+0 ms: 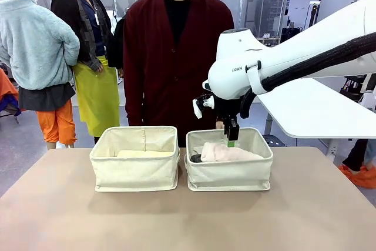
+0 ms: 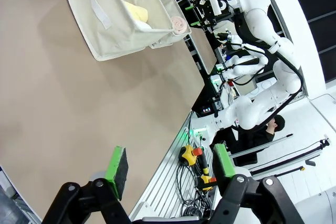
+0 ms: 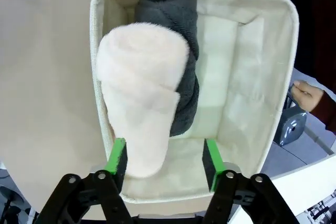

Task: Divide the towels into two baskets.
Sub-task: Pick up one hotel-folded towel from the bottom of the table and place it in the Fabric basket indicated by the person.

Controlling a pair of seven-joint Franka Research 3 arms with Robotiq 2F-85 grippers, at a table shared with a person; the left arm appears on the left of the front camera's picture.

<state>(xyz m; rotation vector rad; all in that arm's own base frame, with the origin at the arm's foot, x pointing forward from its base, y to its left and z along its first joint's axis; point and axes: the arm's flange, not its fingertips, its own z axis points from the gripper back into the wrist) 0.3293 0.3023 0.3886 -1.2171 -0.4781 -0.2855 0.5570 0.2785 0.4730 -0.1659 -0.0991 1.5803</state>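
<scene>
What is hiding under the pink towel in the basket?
A dark grey towel lies under and beside the cream-pink towel in the basket. The pink one covers part of it, so anything beneath them is hidden.

The right arm (image 1: 235, 69) bears small lettering, seemingly "FRAN", partly hidden.

The left gripper (image 2: 170, 166) hangs over the edge of the tan table (image 2: 68, 108), its 2 green-padded fingers (image 2: 116, 165) spread apart with nothing between them. Well ahead of the fingers stand 2 cream baskets (image 2: 113, 19) side by side. The nearer basket holds a pale yellow towel (image 2: 137, 13); a cream-pink towel (image 2: 178, 23) pokes up from the farther one.
</scene>
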